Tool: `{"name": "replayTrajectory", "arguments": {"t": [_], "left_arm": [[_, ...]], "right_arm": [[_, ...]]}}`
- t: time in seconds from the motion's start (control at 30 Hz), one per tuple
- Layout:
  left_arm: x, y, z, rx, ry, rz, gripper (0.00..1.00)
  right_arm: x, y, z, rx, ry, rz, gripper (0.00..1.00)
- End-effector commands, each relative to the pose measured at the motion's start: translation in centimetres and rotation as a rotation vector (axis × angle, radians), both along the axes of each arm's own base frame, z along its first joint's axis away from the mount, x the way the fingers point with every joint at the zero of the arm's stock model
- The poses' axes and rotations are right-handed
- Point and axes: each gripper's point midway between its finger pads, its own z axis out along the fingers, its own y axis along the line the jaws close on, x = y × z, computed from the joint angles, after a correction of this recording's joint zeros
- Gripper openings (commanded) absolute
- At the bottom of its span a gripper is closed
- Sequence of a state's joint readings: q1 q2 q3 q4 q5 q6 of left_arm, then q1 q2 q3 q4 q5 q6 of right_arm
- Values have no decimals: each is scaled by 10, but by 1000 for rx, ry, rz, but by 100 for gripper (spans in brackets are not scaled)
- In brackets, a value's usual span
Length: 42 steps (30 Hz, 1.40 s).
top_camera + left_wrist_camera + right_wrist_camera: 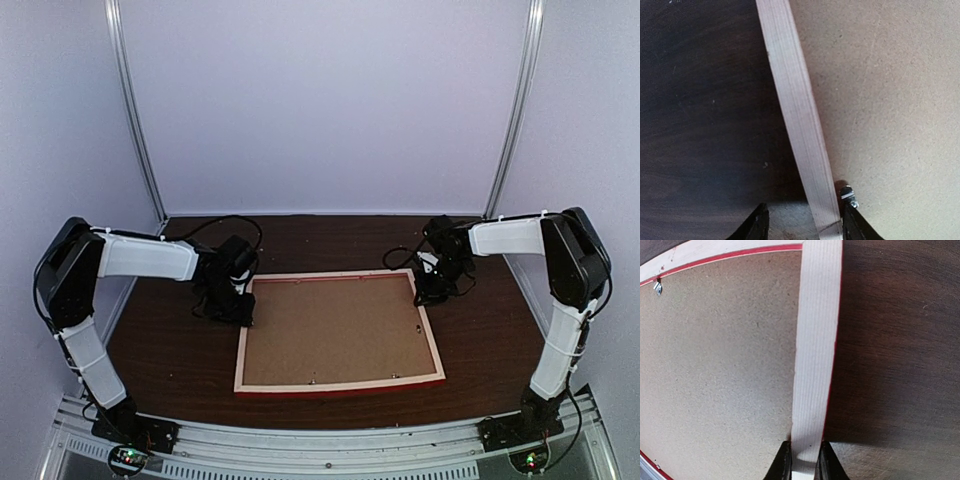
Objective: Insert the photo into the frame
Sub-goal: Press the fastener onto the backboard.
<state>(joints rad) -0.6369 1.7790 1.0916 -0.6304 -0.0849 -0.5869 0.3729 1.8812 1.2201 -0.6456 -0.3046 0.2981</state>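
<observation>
Frame (pixel 340 384) face-down, brown backing board (pixel 335 330) inside

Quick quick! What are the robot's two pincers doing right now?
Left pincer: open, straddling a rail of the thin red and pale wood picture frame, not gripping it.
Right pincer: closed on the frame's rail.

Frame (pixel 340 383) shows its pale pinkish wood back, fine straight grain running along the rails, with a thin bright red line at the edges. Board (pixel 335 325) inside it is flat brown, finely speckled. Table (pixel 490 340) is dark brown, streaky grain. Left arm (pixel 145 257) and right arm (pixel 505 238) are white with black joints. Far wall (pixel 320 100) is pale lilac.
</observation>
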Motion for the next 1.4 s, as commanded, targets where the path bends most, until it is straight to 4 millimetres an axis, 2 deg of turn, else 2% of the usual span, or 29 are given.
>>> {"name": "replayTrajectory", "arguments": {"t": [0.0, 0.3, 0.47, 0.67, 1.13, 1.37], "left_arm": [[17, 2, -2, -6, -87, 27, 53], [26, 10, 18, 21, -174, 29, 55], [29, 9, 22, 23, -186, 16, 56], [30, 7, 18, 39, -167, -2, 56], [19, 0, -4, 47, -48, -55, 57], [6, -17, -3, -34, 0, -96, 57]], "right_arm": [[-15, -5, -27, -41, 70, 39, 9], [-15, -6, -29, -46, 77, 43, 9], [-14, -5, -30, -47, 79, 46, 9], [-14, -5, -31, -48, 82, 48, 9], [-12, -5, -31, -51, 78, 46, 9], [-12, -6, -30, -55, 77, 43, 9]]}}
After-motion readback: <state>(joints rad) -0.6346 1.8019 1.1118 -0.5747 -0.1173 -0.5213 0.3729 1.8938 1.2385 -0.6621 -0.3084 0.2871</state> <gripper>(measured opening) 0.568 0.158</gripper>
